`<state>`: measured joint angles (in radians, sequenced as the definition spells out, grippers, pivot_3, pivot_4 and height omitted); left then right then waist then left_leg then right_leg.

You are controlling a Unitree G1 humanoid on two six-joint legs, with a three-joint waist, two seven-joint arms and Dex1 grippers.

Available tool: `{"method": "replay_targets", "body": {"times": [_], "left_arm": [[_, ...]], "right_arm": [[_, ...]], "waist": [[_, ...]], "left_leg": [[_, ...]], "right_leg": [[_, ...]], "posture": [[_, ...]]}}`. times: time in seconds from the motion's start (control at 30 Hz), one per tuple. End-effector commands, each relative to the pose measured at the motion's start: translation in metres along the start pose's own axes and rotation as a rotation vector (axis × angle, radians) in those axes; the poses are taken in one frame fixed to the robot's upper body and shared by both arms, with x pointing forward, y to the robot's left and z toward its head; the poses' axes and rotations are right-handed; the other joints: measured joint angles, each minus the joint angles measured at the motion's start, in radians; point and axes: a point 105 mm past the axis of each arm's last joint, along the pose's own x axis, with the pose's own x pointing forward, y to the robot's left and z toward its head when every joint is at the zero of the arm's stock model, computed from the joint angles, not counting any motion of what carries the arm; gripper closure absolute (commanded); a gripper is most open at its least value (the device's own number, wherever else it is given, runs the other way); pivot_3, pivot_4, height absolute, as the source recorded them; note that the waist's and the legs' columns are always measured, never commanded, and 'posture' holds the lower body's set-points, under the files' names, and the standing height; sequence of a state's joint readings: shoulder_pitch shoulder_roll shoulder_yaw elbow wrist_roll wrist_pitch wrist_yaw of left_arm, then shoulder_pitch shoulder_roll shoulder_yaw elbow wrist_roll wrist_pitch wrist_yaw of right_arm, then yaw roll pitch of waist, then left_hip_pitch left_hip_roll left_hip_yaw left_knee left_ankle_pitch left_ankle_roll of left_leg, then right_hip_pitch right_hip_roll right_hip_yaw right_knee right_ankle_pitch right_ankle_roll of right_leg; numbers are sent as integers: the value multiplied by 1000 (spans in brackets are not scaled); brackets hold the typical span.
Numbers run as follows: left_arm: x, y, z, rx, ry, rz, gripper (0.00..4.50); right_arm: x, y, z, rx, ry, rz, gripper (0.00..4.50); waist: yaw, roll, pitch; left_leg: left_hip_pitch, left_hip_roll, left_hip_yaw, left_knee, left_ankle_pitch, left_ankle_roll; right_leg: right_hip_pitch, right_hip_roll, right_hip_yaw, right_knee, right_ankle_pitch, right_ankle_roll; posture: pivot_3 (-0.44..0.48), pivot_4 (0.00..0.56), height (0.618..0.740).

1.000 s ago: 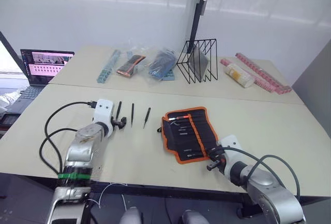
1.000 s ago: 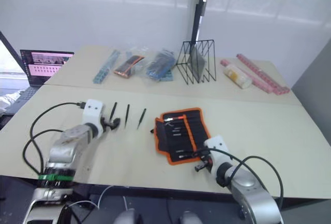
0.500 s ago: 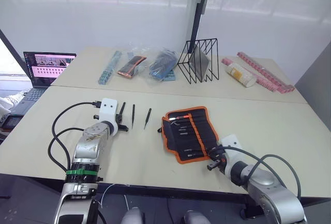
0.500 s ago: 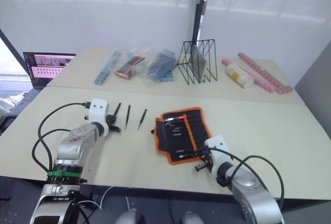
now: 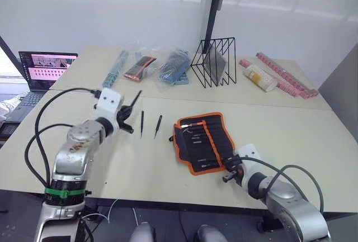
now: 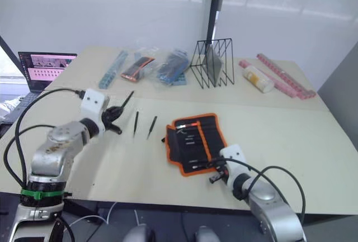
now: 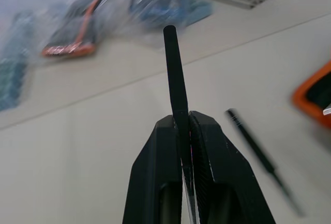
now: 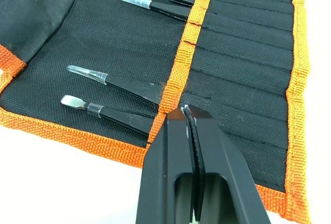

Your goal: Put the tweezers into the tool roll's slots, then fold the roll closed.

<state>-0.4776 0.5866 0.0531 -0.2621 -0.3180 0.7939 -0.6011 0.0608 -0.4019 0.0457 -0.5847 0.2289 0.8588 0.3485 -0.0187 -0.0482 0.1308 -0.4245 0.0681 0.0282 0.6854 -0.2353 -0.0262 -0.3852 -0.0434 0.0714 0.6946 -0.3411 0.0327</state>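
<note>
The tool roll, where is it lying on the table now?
The tool roll lies open on the near table's right half, beside the right tool at its near corner, with two loose tweezers to its left.

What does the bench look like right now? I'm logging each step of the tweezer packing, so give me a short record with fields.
left gripper: shut on one tweezer, lifted off the table
right gripper: shut, tips at the orange trim of the tool roll
tool roll: open flat, several tools already in its slots
loose tweezers: two on the table between the left gripper and the roll
fold: not yet done
background: laptop, wire rack, plastic packets
</note>
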Motion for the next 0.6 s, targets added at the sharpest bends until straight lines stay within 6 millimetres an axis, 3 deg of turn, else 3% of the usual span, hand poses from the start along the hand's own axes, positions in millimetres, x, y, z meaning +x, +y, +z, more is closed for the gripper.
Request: {"method": "replay_targets", "body": {"times": [0.03, 0.23, 0.6], "left_arm": [[5, -41, 6, -18, 30, -236, 4488], [25, -87, -2, 145, 141, -467, 4488], [46, -106, -10, 319, 342, -672, 4488]], "right_arm": [[1, -5, -25, 27, 103, -30, 4500], [-3, -5, -26, 25, 101, -33, 4500], [-12, -2, -31, 40, 107, -55, 4500]], "waist": [[1, 1, 1], [4, 1, 3], [10, 7, 10]], "left_leg": [[0, 0, 0, 0, 0, 0], [0, 0, 0, 0, 0, 1], [-3, -1, 0, -2, 1, 1]], "right_leg": [[0, 0, 0, 0, 0, 0], [-1, 1, 0, 0, 0, 0], [-2, 1, 0, -3, 0, 1]], "posture": [[0, 150, 684], [0, 150, 684], [0, 150, 684]]}}
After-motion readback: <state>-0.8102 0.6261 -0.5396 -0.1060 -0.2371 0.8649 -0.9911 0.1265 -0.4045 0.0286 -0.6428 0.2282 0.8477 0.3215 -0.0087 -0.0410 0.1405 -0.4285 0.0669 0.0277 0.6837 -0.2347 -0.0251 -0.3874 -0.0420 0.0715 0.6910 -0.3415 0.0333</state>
